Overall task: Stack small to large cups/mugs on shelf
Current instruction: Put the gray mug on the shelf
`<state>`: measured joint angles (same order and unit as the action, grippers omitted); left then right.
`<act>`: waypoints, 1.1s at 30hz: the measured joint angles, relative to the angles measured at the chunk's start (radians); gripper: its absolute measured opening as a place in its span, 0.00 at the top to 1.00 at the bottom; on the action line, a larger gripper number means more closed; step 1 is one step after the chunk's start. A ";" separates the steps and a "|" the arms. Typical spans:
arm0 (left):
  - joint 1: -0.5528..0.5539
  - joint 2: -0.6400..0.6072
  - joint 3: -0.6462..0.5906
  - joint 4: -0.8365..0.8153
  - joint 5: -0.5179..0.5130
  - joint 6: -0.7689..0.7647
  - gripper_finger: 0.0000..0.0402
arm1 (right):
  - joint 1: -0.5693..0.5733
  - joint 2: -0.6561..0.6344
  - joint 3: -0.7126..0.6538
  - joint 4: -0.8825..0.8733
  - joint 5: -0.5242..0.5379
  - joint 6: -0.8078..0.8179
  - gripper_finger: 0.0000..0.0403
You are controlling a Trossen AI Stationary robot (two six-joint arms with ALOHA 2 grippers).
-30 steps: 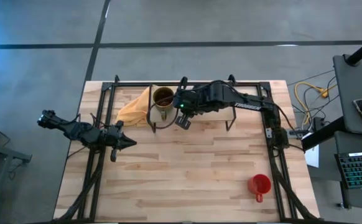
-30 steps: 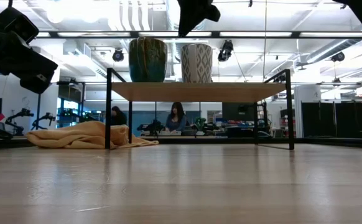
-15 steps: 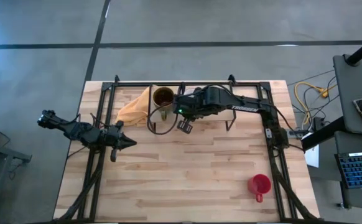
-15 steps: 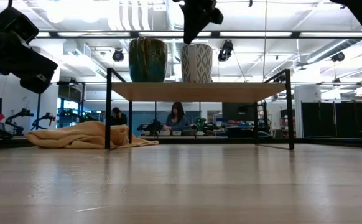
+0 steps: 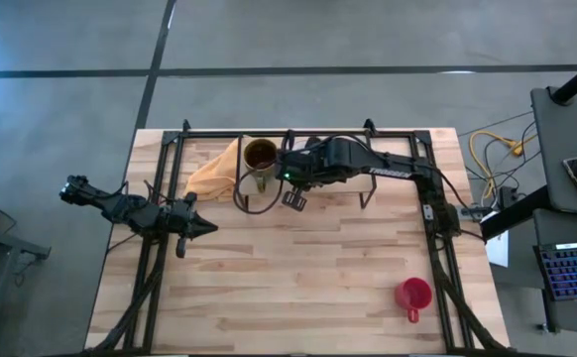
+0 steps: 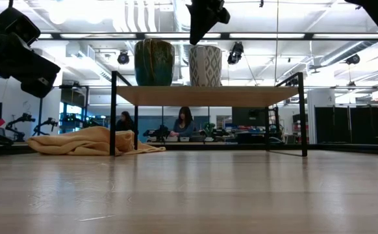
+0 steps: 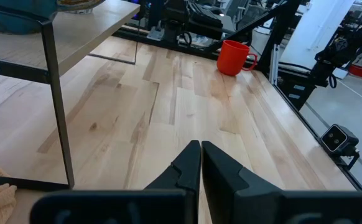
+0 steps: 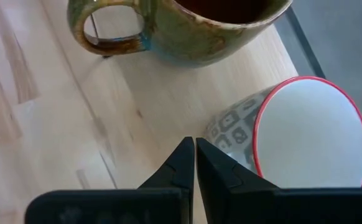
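Red mug (image 5: 413, 295): near corner of surface (image 5: 298, 288), alone; glazed, rigid, likely slippery, breakable; take by rim or handle. Left tool (image 7: 199, 163): pinched closed, empty, parked. Shelf (image 6: 208, 95): olive mug (image 8: 187, 25), white cup (image 8: 308, 134) side by side. Right tool (image 8: 190, 163): closed, empty, above them.

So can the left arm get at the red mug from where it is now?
Probably yes: the left gripper sits shut over bare tabletop, and the left wrist view shows open wood up to the red mug. It stands far across the table, though.
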<state>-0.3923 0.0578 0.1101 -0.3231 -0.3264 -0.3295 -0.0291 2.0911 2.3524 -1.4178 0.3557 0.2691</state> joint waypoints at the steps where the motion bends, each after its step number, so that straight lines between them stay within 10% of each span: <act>1: 0.000 0.000 0.000 0.000 0.000 0.000 1.00 | -0.002 0.000 0.000 0.000 -0.003 0.000 0.98; 33: 0.000 0.000 0.000 0.000 0.000 0.000 1.00 | -0.013 0.002 -0.017 -0.044 -0.023 -0.014 0.98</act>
<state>-0.3923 0.0582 0.1101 -0.3233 -0.3264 -0.3294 -0.0418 2.0926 2.3352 -1.4620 0.3328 0.2547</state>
